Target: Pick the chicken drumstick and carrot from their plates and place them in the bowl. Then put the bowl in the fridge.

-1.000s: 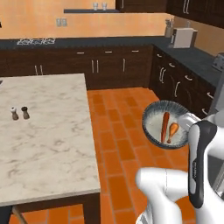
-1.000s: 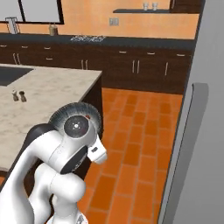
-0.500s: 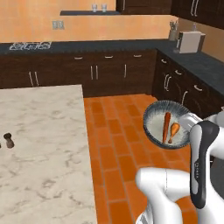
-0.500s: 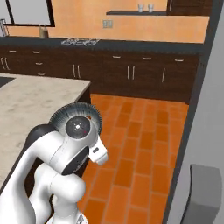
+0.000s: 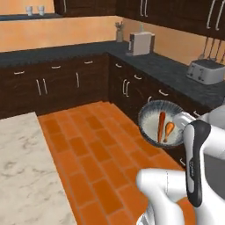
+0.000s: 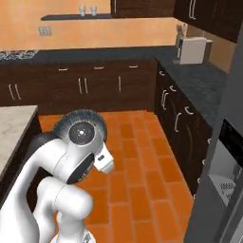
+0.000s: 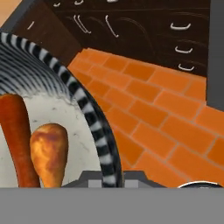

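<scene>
The dark bowl (image 5: 151, 115) with its striped rim (image 7: 90, 114) hangs tilted in the air over the orange floor. My gripper (image 5: 180, 118) is shut on the bowl's right rim, and the fingertips (image 7: 111, 178) clamp that rim at the bottom of the hand view. Inside the bowl lie the orange carrot (image 5: 161, 121) (image 7: 15, 140) and the golden-brown chicken drumstick (image 5: 168, 131) (image 7: 49, 151), side by side. The grey fridge (image 6: 235, 99) stands at the right edge of the right base view, with its black dispenser panel (image 6: 227, 163) low on the door. The plates are out of view.
Dark cabinets (image 5: 132, 88) with a black counter run along the back and right walls, carrying a white appliance (image 5: 140, 42) and a toaster (image 5: 206, 70). The marble island (image 5: 22, 171) is at the lower left. Open tiled floor (image 5: 96, 145) lies between them.
The whole picture has swung: the base has turned right, so the island slid off to the left and the corner cabinets and fridge came closer. The bowl stays in my grip.
</scene>
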Available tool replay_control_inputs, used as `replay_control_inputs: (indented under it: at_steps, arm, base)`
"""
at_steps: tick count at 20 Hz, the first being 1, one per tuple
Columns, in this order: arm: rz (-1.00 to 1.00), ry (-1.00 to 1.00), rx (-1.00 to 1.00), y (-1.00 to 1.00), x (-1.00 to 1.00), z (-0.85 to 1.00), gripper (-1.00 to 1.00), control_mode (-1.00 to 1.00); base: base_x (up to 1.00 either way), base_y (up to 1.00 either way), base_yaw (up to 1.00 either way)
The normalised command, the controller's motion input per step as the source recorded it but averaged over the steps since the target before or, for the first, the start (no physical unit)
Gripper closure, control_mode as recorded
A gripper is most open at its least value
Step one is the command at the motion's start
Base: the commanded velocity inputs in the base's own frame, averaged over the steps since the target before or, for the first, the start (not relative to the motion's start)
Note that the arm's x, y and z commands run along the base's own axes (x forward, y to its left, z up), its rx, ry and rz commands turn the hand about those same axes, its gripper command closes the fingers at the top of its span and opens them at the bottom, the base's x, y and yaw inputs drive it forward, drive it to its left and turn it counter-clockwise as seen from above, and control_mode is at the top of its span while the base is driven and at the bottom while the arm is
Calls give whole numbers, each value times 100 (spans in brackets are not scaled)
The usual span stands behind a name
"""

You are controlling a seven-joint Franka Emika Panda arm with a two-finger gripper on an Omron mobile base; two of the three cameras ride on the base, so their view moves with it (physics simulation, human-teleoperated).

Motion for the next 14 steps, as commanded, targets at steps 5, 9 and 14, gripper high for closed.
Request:
replay_control_inputs:
  at_steps: [5, 9, 14]
  arm:
    - [0, 0, 0, 0, 0, 0, 100, 100]
    - [0, 0, 0, 0, 0, 0, 100, 100]
    - [0, 0, 0, 0, 0, 0, 100, 100]
  base:
    - [19, -19, -97]
    - [31, 0, -95]
    - [40, 2, -90]
